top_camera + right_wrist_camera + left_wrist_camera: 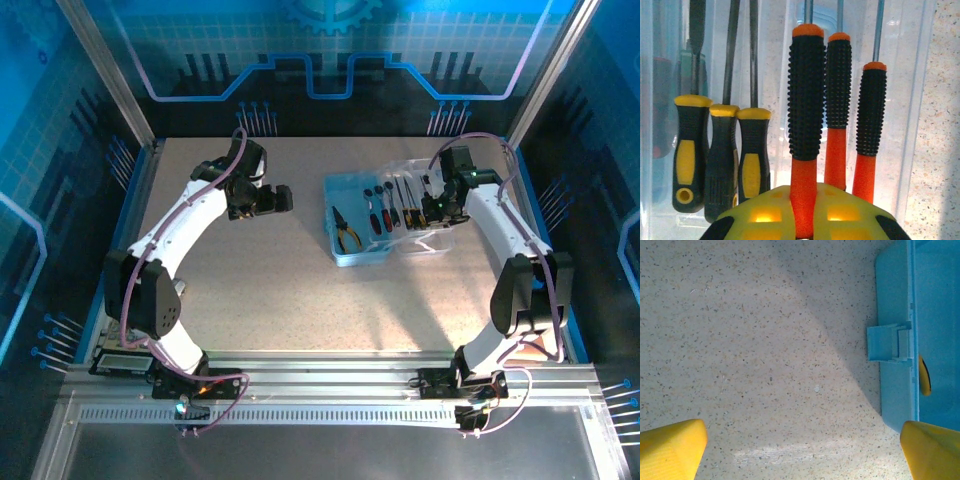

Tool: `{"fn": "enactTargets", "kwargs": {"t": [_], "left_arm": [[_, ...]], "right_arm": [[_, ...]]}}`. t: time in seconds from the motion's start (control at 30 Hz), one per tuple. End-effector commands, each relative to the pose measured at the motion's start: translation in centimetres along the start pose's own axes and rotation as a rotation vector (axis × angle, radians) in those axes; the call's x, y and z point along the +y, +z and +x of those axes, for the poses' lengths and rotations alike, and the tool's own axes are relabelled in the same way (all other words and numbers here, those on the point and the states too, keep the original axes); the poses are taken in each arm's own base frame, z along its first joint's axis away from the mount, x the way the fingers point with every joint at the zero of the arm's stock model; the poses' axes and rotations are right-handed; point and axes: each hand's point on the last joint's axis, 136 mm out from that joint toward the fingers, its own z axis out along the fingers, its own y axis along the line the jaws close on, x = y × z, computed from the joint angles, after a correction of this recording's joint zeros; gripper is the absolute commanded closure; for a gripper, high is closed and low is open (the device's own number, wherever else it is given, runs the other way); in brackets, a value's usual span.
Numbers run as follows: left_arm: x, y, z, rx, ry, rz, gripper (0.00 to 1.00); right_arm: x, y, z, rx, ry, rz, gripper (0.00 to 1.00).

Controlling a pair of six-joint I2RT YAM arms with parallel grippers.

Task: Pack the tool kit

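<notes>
Speckled table point(260, 270); left claw point(801, 450) spread wide beside blue box point(895, 390); right claw point(804, 216) pinching orange-handled screwdriver point(806, 100).

Gripper point(804, 212) clamping orange screwdriver point(806, 90), yellow-black screwdrivers point(720, 150) beside

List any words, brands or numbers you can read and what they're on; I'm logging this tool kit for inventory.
None readable.
No print visible on the orange-handled screwdriver, the black-and-yellow screwdrivers or the blue box.
The grey device, near left: too small to read.
The back wall: a gear graphic, no letters.
</notes>
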Motion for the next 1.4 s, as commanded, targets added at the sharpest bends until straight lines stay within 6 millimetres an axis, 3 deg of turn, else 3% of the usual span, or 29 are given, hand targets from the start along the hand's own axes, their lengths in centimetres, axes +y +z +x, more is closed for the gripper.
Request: {"fn": "enactTargets", "kwargs": {"t": [0.0, 0.17, 0.3, 0.43, 0.5, 0.67, 0.8, 0.9, 1.13, 1.37], "left_arm": [[-0.3, 0.2, 0.1, 0.01, 0.024, 0.02, 0.01], [-0.5, 0.2, 0.1, 0.009, 0.023, 0.029, 0.01], [-0.5, 0.3, 0.1, 0.009, 0.023, 0.032, 0.01], [-0.7, 0.5, 0.1, 0.015, 0.019, 0.041, 0.01], [-0.8, 0.7, 0.2, 0.02, 0.016, 0.046, 0.01], [-1.3, 1.8, 0.4, 0.041, 0.013, 0.065, 0.01], [-1.9, 2.8, 0.5, 0.053, 0.019, 0.078, 0.01], [-2.5, 3.9, 0.6, 0.071, 0.029, 0.084, 0.01], [-4.1, 5.7, 0.7, 0.085, 0.04, 0.118, 0.01], [-4.9, 6.7, 0.6, 0.1, 0.055, 0.149, 0.01]], "right_arm": [[0.0, 0.3, 0.6, 0.034, -0.015, 0.016, 0.84], [0.0, 0.1, 0.5, 0.031, -0.016, 0.021, 0.73], [0.1, -0.5, 0.2, 0.016, -0.011, 0.017, 0.71], [0.3, -2.2, -0.1, -0.017, 0.019, 0.014, 0.65], [0.2, -3.9, -0.2, -0.058, 0.046, 0.016, 0.53], [0.7, -8.0, 0.8, -0.155, 0.129, -0.015, 0.0], [0.7, -9.5, 2.5, -0.202, 0.238, -0.036, 0.0], [1.3, -9.3, 3.9, -0.231, 0.347, -0.088, 0.0], [2.0, -7.6, 7.9, -0.254, 0.597, -0.155, 0.0], [-0.4, -4.2, 11.4, -0.224, 0.741, -0.027, 0.09]]}}
